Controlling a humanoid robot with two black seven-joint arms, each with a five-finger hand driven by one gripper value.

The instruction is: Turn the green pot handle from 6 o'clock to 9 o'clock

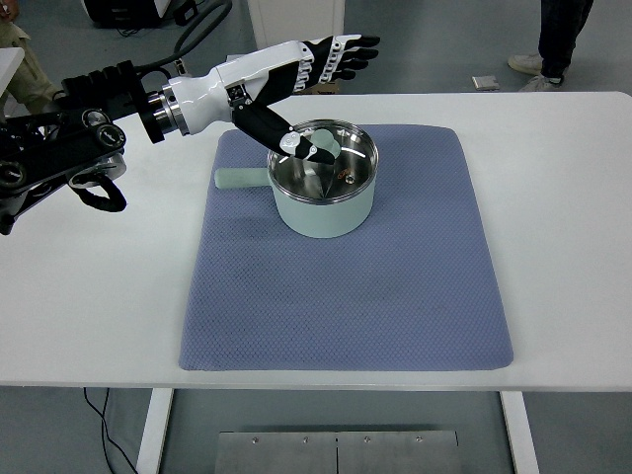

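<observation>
A pale green pot [326, 212] with a shiny steel inside stands on the blue-grey mat [346, 296], toward its far left part. Its green handle [240, 179] points left, at 9 o'clock. My left hand [331, 61] hovers above and behind the pot, fingers stretched out toward the right and holding nothing. Its black thumb [286, 136] reaches down over the pot's far-left rim. The arm, white near the hand and black farther back, runs back to the picture's left edge. No right arm shows.
The mat lies on a white table [89, 296] whose near edge runs along the bottom. A person's legs and shoes [553, 49] stand beyond the far right edge. A thin black cable lies on the floor at the near left, and a black hose loops from my arm at the far left.
</observation>
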